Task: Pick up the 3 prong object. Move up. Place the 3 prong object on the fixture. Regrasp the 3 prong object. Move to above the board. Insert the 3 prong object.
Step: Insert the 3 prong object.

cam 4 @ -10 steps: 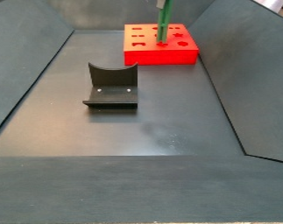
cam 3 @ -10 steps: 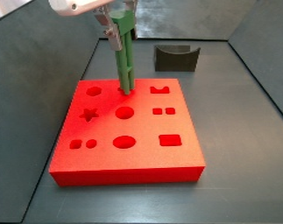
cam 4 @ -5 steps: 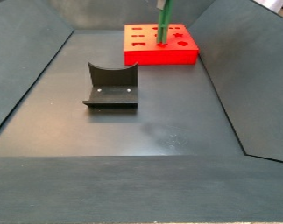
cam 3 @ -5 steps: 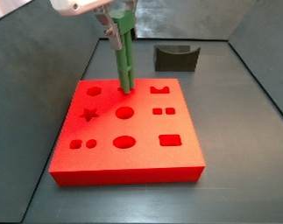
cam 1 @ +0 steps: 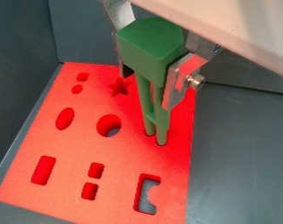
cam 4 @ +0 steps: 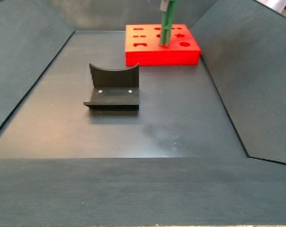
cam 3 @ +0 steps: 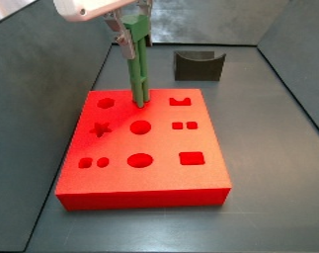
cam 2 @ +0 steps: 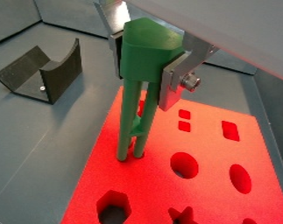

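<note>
The 3 prong object (cam 1: 150,51) is a green peg with a blocky head and thin prongs, hanging upright. My gripper (cam 1: 153,66) is shut on its head, one silver finger (cam 2: 179,77) flat against each side. In both wrist views the prongs reach down to the red board (cam 1: 74,144). In a side view the peg (cam 3: 139,69) meets the board (cam 3: 162,143) at its far edge, between a hexagon hole and a notched hole. How deep the prong tips sit cannot be told. The dark fixture (cam 3: 199,65) stands beyond the board with nothing on it.
The board (cam 4: 163,58) lies at one end of a dark grey bin with sloped walls (cam 4: 39,80). The fixture (cam 4: 112,87) stands mid-floor, also seen as the fixture (cam 2: 44,74) beside the board (cam 2: 214,192). Star, round, square and hexagon holes are open.
</note>
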Robot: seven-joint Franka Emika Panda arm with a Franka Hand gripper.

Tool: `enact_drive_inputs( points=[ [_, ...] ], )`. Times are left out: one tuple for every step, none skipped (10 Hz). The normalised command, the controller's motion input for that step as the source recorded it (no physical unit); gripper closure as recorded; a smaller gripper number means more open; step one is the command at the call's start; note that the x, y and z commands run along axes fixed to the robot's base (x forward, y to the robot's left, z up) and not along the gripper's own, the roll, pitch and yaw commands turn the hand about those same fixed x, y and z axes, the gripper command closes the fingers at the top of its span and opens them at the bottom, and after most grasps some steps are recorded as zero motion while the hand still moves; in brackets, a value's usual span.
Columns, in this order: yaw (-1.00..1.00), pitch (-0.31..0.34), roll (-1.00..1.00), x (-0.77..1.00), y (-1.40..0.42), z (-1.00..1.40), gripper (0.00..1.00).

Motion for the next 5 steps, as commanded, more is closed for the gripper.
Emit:
enact_drive_inputs(
  points=[
    [0.06, 0.064, 0.10, 0.14, -0.03, -0.22, 1.00],
    [0.00, 0.131, 0.09, 0.31, -0.01, -0.31, 1.00],
    [-0.01, 0.297, 0.13, 0.47, 0.00, -0.46, 1.00],
    [-0.14, 0.456, 0.10, 0.43, 0.00, -0.23, 1.00],
    [-0.11, 0.500, 0.19, 0.23, 0.00, 0.00, 1.00]
  ],
)
